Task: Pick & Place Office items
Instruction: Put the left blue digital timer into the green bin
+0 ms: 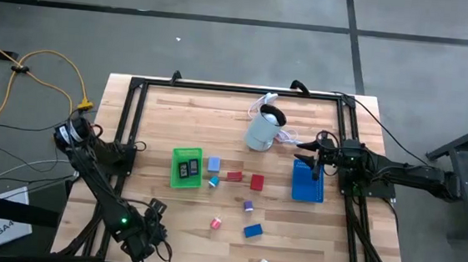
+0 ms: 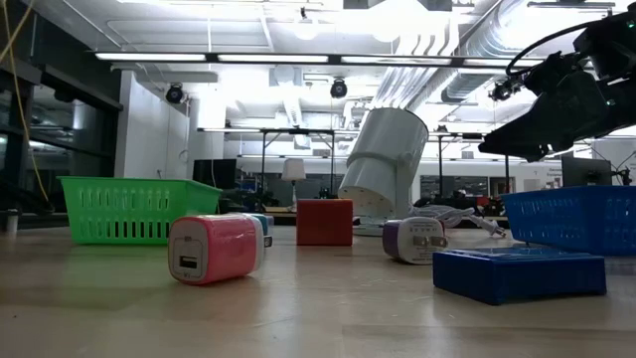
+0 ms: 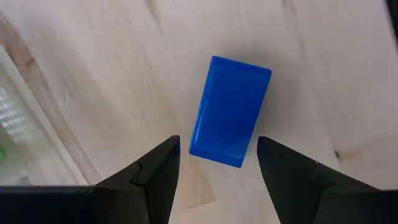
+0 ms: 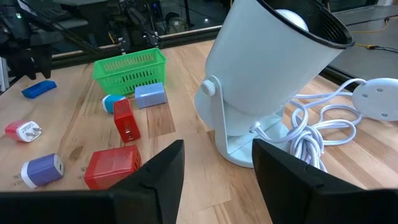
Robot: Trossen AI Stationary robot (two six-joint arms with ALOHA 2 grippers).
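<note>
A small blue rectangular plastic block is seen lying flat on the pale wooden tabletop, toward eight o'clock from the table's middle in the high view, well apart from the green slatted plastic tray at nine o'clock. The left gripper is held just above it, its jaws parted and empty, the block's near end lying in line with the gap between them. The block is judged light, rigid and smooth-sided – likely to slip if pinched by a corner – so its two long flat sides are best taken, near mid-length. It lies slightly skewed to the jaws, so a small wrist turn would be called for. The right gripper is parked with its jaws parted, holding nothing, near the pale cylindrical appliance at one o'clock.
</note>
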